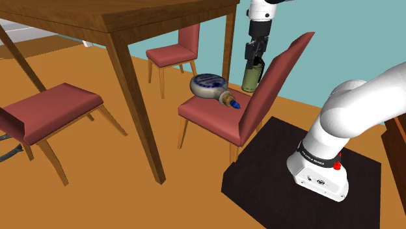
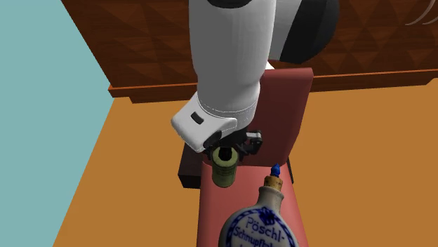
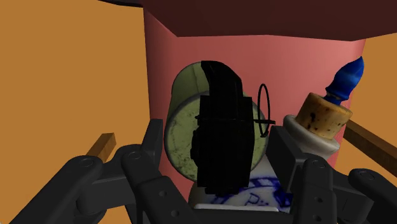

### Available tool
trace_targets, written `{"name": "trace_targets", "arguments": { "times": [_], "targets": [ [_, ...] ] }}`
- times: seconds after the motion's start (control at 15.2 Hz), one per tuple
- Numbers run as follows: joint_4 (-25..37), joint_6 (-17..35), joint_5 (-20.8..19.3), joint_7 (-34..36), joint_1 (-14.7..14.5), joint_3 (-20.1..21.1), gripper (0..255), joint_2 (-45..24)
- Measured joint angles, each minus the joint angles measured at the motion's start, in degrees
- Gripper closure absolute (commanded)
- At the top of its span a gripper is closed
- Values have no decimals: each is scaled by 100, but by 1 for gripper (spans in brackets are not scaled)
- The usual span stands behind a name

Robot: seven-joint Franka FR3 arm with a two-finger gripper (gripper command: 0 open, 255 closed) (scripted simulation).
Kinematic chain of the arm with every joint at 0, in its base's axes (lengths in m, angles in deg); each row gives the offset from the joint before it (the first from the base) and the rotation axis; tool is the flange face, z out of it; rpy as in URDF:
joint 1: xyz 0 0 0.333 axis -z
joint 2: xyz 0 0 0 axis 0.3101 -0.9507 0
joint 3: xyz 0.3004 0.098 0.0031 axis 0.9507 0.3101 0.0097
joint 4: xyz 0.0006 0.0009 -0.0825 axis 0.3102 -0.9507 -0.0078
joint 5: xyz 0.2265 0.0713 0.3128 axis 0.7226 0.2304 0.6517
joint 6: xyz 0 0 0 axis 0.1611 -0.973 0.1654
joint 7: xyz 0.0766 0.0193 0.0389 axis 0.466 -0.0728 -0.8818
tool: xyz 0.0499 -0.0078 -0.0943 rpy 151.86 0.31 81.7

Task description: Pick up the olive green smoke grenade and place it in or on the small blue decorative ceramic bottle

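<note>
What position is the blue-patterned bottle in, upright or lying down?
Lying down: the bottle rests flat on the chair seat, corked neck pointing sideways.

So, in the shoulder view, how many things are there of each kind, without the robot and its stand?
Chairs with red seats: 3
Wooden table: 1
Olive green grenade: 1
Blue and white bottle: 1
Total: 6
A brown piece cut off at that view's right edge is not counted.
</note>
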Motion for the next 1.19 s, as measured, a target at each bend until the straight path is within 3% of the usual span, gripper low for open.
{"name": "trace_targets", "arguments": {
  "times": [1.19],
  "targets": [
    [1477,-1337,39,-13,-20,41,255,-140]
  ]
}}
